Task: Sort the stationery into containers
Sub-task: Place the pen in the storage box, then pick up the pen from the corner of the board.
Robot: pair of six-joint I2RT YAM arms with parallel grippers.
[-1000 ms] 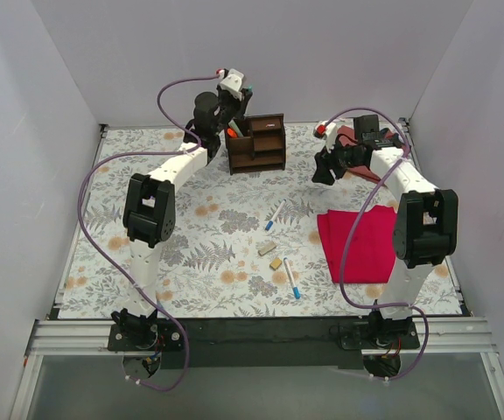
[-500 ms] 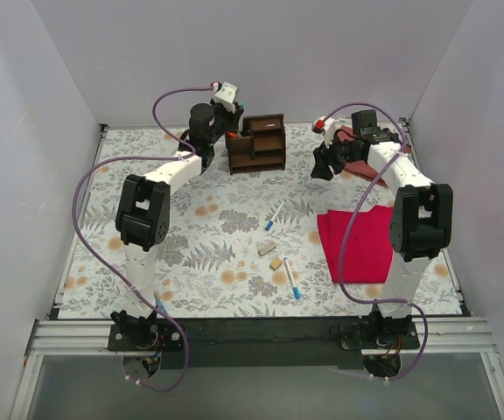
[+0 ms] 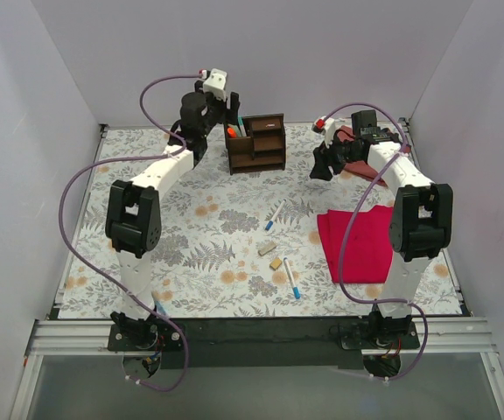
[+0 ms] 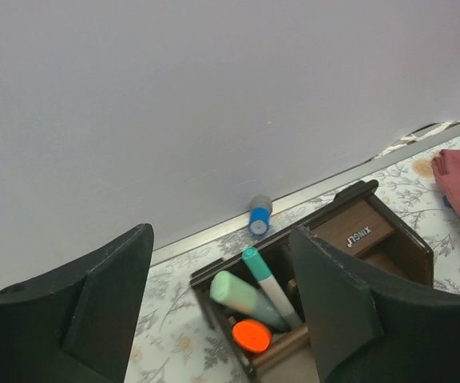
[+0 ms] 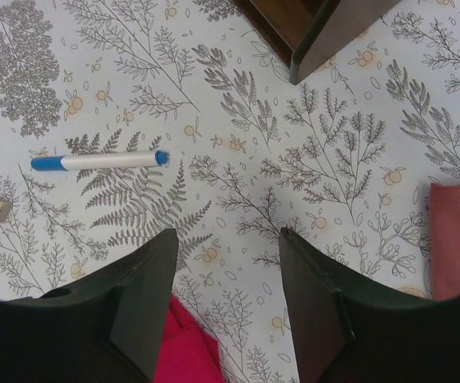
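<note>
The dark brown wooden organiser [image 3: 256,143] stands at the back of the table. My left gripper [image 3: 227,107] hovers above its left end, open and holding nothing [image 4: 220,259]. Below it, one compartment [image 4: 238,319] holds a pale green marker [image 4: 242,297], a teal-capped white pen [image 4: 266,283] and an orange-capped one [image 4: 251,335]. A short blue-grey cylinder [image 4: 259,215] lies behind the organiser by the wall. My right gripper [image 3: 322,166] hangs open over bare tabletop [image 5: 228,263]. Two blue-tipped pens [image 3: 275,214] [image 3: 292,277] and two tan erasers [image 3: 267,248] [image 3: 276,262] lie mid-table.
A flat red cloth [image 3: 357,241] lies at the right, its edge below my right gripper [image 5: 184,343]. A reddish-brown cloth [image 3: 361,150] sits behind the right arm. Purple cables loop off both arms. White walls close in the back and sides.
My left gripper has opened and drawn to the left, away from the organiser's left compartment. The right arm has barely moved.
</note>
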